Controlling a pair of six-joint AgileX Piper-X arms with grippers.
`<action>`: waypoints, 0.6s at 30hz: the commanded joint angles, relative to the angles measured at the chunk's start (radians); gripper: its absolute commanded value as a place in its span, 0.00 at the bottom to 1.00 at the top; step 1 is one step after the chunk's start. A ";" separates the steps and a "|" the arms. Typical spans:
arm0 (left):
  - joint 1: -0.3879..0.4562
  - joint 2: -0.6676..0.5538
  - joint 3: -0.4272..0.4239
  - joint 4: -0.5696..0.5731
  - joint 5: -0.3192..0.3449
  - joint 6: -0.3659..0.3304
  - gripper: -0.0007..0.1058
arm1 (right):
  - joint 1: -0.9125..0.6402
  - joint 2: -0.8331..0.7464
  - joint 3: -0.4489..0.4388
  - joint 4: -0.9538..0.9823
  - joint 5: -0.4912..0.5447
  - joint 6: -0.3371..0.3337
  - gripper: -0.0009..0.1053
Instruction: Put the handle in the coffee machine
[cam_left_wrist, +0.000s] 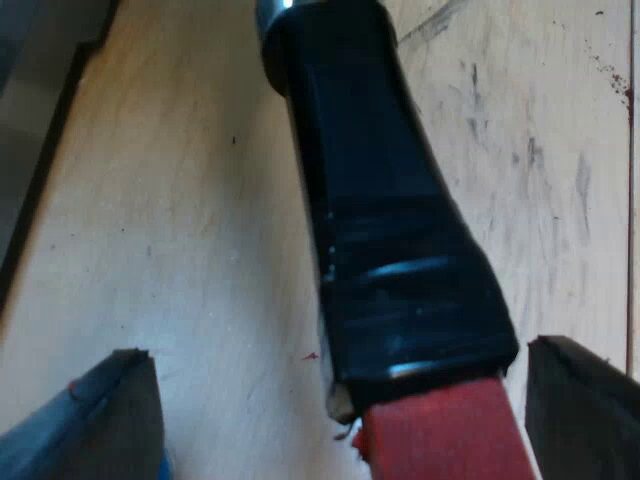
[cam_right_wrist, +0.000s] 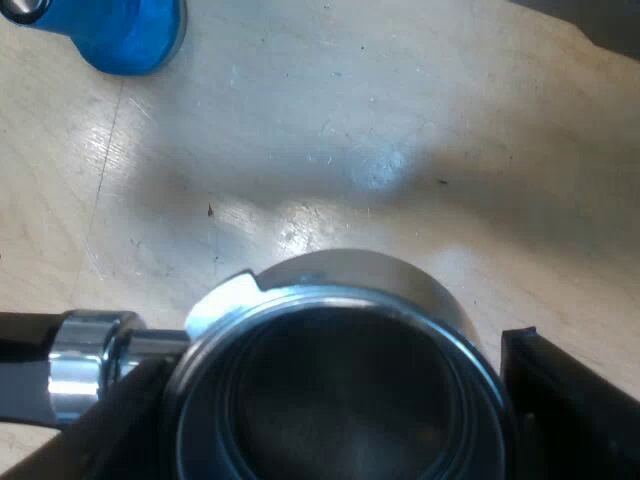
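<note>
The metal holder (cam_right_wrist: 330, 300) hangs just above the wooden table, its round basket open toward the camera. My right gripper (cam_right_wrist: 335, 365) is shut on the basket, with one black finger (cam_right_wrist: 560, 400) against each side of the rim. The holder's dark handle (cam_left_wrist: 370, 190) runs out from its chrome neck (cam_right_wrist: 85, 365) and ends in red (cam_left_wrist: 440, 435). My left gripper (cam_left_wrist: 335, 355) is open around that handle near the red end, where one finger (cam_left_wrist: 585, 410) is close to the handle and the other (cam_left_wrist: 100, 420) stands well off.
A blue tamper (cam_right_wrist: 125, 35) stands on the table (cam_right_wrist: 400, 150) beyond the basket. A dark grey edge (cam_left_wrist: 40, 120) borders the wood (cam_left_wrist: 180, 220) away from the handle. The table carries scuffs and small red specks (cam_left_wrist: 620, 85).
</note>
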 joint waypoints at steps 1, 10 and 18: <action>0.001 -0.005 -0.003 -0.012 0.006 0.004 0.68 | -0.006 -0.020 -0.016 0.000 -0.022 -0.009 0.01; 0.001 -0.005 -0.003 -0.008 0.006 0.004 0.05 | -0.006 -0.020 -0.016 0.000 -0.022 -0.009 0.01; 0.001 -0.005 -0.003 -0.008 0.006 0.004 0.01 | -0.006 -0.020 -0.016 0.000 -0.022 -0.009 0.01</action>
